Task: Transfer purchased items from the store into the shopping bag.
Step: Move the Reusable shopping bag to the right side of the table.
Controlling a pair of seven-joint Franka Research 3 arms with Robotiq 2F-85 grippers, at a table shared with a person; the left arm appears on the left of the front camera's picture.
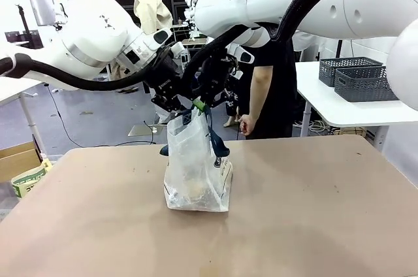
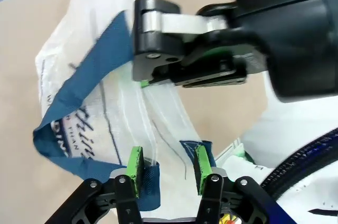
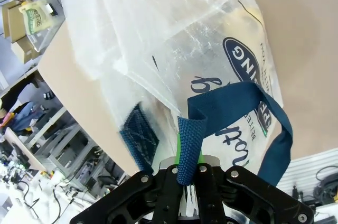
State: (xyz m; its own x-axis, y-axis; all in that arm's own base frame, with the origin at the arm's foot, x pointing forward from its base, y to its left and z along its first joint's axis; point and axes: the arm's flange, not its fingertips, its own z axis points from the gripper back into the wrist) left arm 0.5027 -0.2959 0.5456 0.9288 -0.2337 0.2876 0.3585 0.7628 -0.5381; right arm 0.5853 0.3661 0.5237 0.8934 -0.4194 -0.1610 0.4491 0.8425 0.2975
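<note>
The shopping bag [image 1: 196, 166] stands upright in the middle of the table, whitish and translucent with navy handles and an oval logo [image 3: 248, 71]. Pale tan purchased items [image 1: 194, 189] show dimly through its lower part. My right gripper [image 1: 201, 105] is shut on a navy handle [image 3: 190, 134] at the bag's top; its fingers [image 2: 185, 73] pinch the rim in the left wrist view. My left gripper [image 2: 168, 166] stands half open with the rim between its green pads [image 2: 136, 163], close beside the right one [image 1: 175, 99]. I cannot tell whether either dark grey basket [image 1: 356, 78] at the back right is the store.
A person in black [image 1: 274, 87] stands at the table's far edge, one hand [image 1: 246, 123] hanging down. The baskets rest on a white side table [image 1: 339, 110]. A cardboard box [image 1: 16, 156] and a green-white packet [image 1: 29, 180] sit off the table's left.
</note>
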